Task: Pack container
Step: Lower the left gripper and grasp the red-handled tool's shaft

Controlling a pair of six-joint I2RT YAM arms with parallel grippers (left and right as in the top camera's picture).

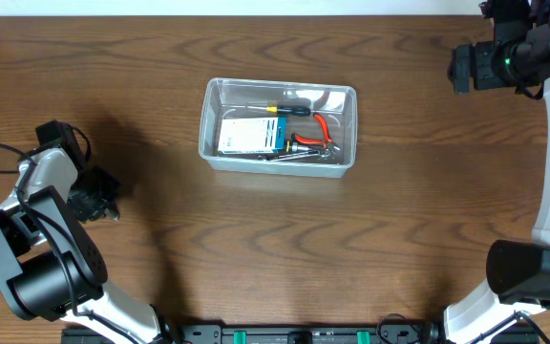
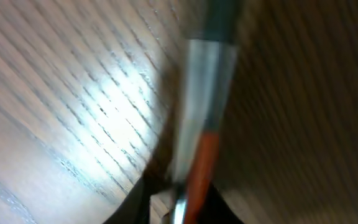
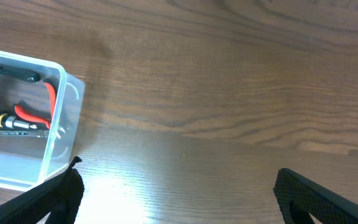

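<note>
On the wooden table [image 1: 399,239], the left gripper [image 1: 103,203], seemingly clenched on a slim orange-and-silver tool [image 2: 201,155], has the container [image 1: 207,124] to its right, long axis crosswise, while the right gripper [image 3: 178,186] gapes empty.

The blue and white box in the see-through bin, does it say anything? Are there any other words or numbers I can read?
Blue-and-white box in the container: any print on it is too small to read.
Screwdriver and red pliers: no markings can be read.
Left wrist view: too blurred to read anything.
No readable text shows anywhere else.
</note>
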